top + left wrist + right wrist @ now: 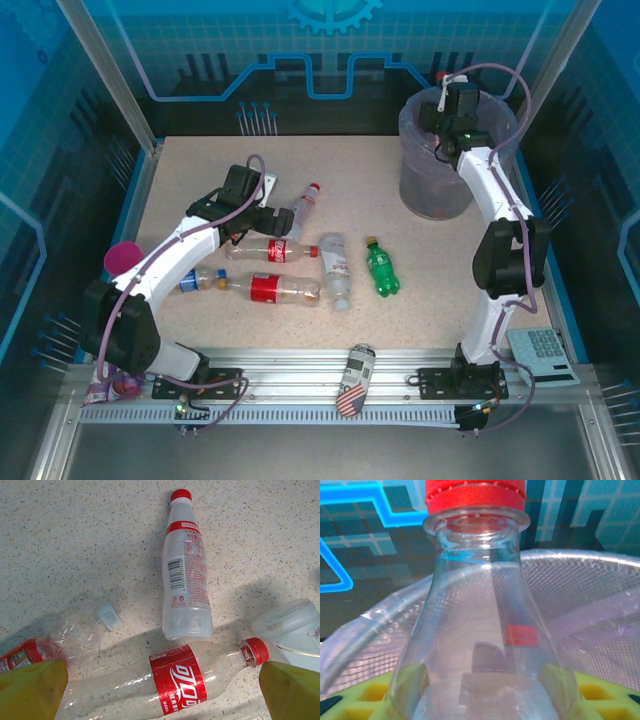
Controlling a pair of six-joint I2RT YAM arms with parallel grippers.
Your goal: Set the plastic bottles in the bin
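My right gripper (447,112) hangs over the bin (418,190), shut on a clear plastic bottle (480,630) whose red cap (475,495) points away from the wrist. The bin's bag-lined rim (600,575) lies behind it. My left gripper (160,695) is open, its yellow fingers (30,690) straddling a red-labelled bottle (175,680) lying on its side without touching it. A white bottle with a red cap (185,575) lies just beyond. More bottles lie mid-table, among them a green one (381,268) and a white one (337,268).
A printed can (356,378) lies on the front rail. A pink cup (122,257) stands at the table's left edge and a calculator (542,350) at the right front.
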